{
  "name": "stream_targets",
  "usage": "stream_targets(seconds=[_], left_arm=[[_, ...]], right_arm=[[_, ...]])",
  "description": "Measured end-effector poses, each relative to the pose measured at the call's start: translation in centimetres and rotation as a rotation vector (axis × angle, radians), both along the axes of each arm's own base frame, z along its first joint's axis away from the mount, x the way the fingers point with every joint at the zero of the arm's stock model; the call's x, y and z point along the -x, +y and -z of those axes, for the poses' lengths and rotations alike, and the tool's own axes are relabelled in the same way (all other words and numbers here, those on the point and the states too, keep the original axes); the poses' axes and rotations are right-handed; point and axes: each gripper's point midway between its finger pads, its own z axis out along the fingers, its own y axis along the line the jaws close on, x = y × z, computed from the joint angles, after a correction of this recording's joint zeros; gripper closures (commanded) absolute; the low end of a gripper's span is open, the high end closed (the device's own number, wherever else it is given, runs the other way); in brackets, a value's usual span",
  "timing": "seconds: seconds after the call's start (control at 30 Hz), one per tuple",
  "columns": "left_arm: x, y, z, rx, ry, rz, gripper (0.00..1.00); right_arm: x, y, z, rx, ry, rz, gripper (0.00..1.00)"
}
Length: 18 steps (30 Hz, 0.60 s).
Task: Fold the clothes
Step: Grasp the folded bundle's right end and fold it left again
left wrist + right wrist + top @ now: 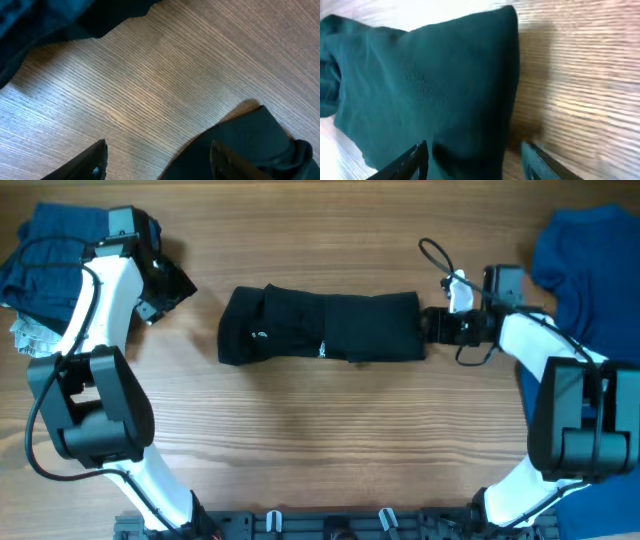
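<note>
Right end effector [474, 147]: open, fingers spread and clamped on nothing.
Between my right fingers: the near edge of the black shirt [320, 327] lies under the gap. It fills the side by my left-hand finger [407, 162], and bare wood shows beside the other finger.
Right end effector, placing: low at the shirt's right end and pointing along it. I cannot tell whether a finger touches the cloth.
Left end effector [159, 147]: open too, jaws wide and nothing held.
Under my left fingers: mostly bare wood grain. A fold of black fabric comes in from the lower right, close to one fingertip [227, 162], and darker cloth fills the upper left corner of my wrist view.
Left end effector, placing: toward the back left of the surface [300, 440], apart from the shirt's left end.
Black shirt, state: folded into a long, narrow bundle lying crosswise in the middle of the surface, a little lumpy at the left end and squarer at the right.
Shirt markings: two small white logo marks [262, 335] on the side facing up.
Navy pieces [45, 245]: bunched at the far left back corner, behind my left arm.
Royal-blue shirt [585, 260]: spread at the far right and running off the edge of the overhead view, partly under my right arm.
Black cable [435, 252]: loops above my right wrist.
</note>
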Motion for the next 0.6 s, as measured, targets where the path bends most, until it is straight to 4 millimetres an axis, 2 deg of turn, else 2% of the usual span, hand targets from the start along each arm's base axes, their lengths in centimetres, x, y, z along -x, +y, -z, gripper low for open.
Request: stream_targets(seconds=[0.1, 0.2, 0.27, 0.3, 0.33, 0.5, 0.57, 0.6], left_arm=[[0.0, 0.0, 0.0, 0.000, 0.000, 0.000, 0.35], [0.0, 0.0, 0.0, 0.000, 0.000, 0.000, 0.35], [0.0, 0.0, 0.0, 0.000, 0.000, 0.000, 0.35], [0.0, 0.0, 0.0, 0.000, 0.000, 0.000, 0.35], [0.0, 0.0, 0.0, 0.000, 0.000, 0.000, 0.35], [0.0, 0.0, 0.0, 0.000, 0.000, 0.000, 0.34], [0.0, 0.0, 0.0, 0.000, 0.000, 0.000, 0.34], [0.0, 0.0, 0.0, 0.000, 0.000, 0.000, 0.34]], right_arm=[[0.2, 0.3, 0.6, -0.029, -0.011, 0.023, 0.47], [-0.3, 0.6, 0.6, -0.070, -0.013, 0.047, 0.61], [-0.5, 0.9, 0.8, -0.097, -0.008, 0.051, 0.76], [-0.6, 1.0, 1.0, -0.107, -0.004, 0.055, 0.91], [-0.6, 1.0, 1.1, -0.115, 0.001, 0.062, 0.96], [-1.4, 1.1, 0.4, -0.149, -0.035, 0.065, 0.96], [-1.7, -0.6, -0.2, -0.191, -0.024, 0.108, 0.96], [-2.3, -2.9, -1.0, -0.218, -0.025, 0.164, 0.96]])
